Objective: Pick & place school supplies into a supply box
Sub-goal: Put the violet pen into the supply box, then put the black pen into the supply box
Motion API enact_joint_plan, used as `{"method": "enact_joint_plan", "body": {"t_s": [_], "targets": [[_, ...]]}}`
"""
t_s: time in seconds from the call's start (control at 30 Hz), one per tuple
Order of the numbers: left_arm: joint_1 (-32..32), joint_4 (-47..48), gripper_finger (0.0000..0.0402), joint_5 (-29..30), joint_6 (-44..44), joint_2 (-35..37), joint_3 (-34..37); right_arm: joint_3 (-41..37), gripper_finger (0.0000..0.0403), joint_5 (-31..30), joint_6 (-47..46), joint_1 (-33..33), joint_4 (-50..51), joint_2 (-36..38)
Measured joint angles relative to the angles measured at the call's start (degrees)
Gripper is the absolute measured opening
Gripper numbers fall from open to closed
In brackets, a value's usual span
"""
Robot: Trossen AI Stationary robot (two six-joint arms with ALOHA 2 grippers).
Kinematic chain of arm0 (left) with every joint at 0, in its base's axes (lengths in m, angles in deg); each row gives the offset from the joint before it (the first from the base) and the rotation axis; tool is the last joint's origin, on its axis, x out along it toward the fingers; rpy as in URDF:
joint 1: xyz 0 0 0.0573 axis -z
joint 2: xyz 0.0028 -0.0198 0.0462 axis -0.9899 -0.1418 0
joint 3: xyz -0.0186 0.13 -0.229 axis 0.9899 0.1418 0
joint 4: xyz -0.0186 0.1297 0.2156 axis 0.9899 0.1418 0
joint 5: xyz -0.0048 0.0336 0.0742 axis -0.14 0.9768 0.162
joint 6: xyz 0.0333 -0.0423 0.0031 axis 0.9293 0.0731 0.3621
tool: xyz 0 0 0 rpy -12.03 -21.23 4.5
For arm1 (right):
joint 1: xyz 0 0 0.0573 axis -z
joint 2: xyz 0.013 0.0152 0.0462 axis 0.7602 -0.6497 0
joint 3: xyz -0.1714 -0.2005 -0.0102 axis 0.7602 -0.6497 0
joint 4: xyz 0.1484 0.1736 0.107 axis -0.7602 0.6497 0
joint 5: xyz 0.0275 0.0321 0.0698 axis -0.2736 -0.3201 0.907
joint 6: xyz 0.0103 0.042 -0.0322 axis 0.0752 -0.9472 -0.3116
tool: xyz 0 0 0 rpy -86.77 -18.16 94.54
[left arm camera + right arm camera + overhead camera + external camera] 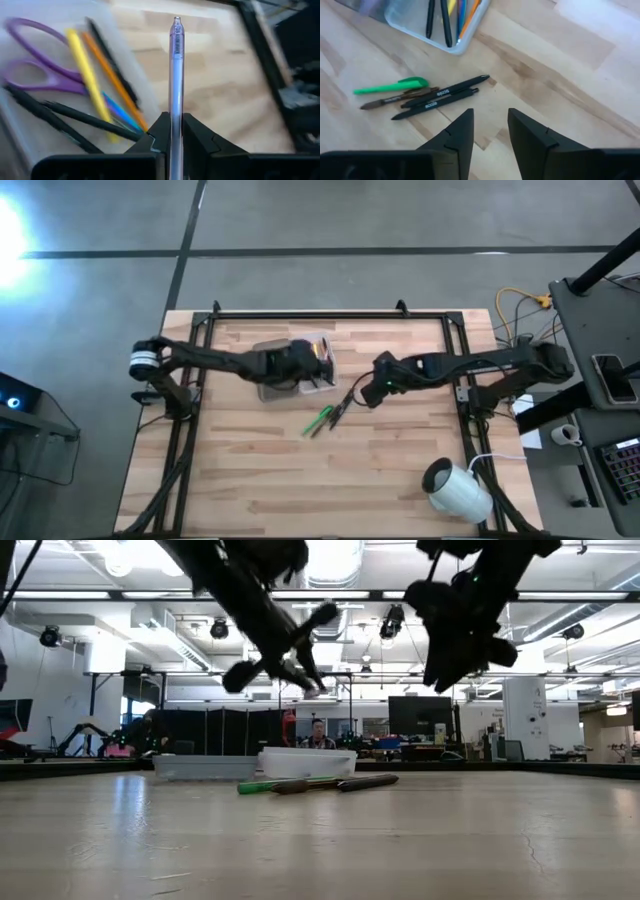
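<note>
Pinching a thin clear plastic pen (176,75) over the clear rectangular plastic supply box (268,388), the left gripper (172,131) is clenched on its barrel. The right gripper (490,132), fingers parted and empty, hovers near the dark pens (440,96) on the wooden table (390,470); light, stiff, likely slippery, best taken mid-barrel.

Purple scissors (37,70) blurred, handle cut off

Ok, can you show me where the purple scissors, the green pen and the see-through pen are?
purple scissors (37,80): left wrist view, on the handle loops.
green pen (387,87): right wrist view, on the middle of its barrel.
see-through pen (176,75): left wrist view, on the middle of its clear barrel, above the left pincer.
</note>
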Motion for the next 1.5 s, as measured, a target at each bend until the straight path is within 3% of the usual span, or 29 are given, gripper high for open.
{"method": "enact_joint_plan", "body": {"t_s": [0.13, 0.27, 0.47, 0.83, 1.03, 1.3, 1.5], "targets": [[-4.45, 0.22, 0.0015, -0.89, 0.41, -1.02, 1.79, -1.41, 0.0109, -0.17, -2.67, -0.29, 0.04, 1.90], [-6.70, 0.19, 0.0017, -0.94, -5.01, -1.02, 3.80, -2.30, 0.0109, -0.16, -5.07, -1.16, 0.14, 1.40], [-7.35, -0.42, 0.0052, 1.11, -8.10, -1.02, 4.64, -2.54, 0.0111, -0.12, -5.30, -1.76, -0.44, -1.49], [-6.80, -1.07, 0.0137, 0.10, -6.51, -0.16, 4.64, -2.58, 0.0112, 3.11, 8.33, -2.01, -7.64, -5.06], [-2.40, -0.52, 0.0141, -3.52, -0.35, 2.20, 4.79, -2.56, 0.0106, 3.10, 15.74, -2.11, -9.33, -4.97], [-1.04, 0.07, 0.0139, 0.40, -0.11, 1.63, 5.18, -2.37, 0.0107, 3.33, 17.39, -2.12, -9.49, -4.97], [1.50, -0.04, 0.0139, -2.24, 7.02, 3.99, 5.21, -2.23, 0.0102, 11.03, 20.94, -2.85, -9.54, -5.08]]}}
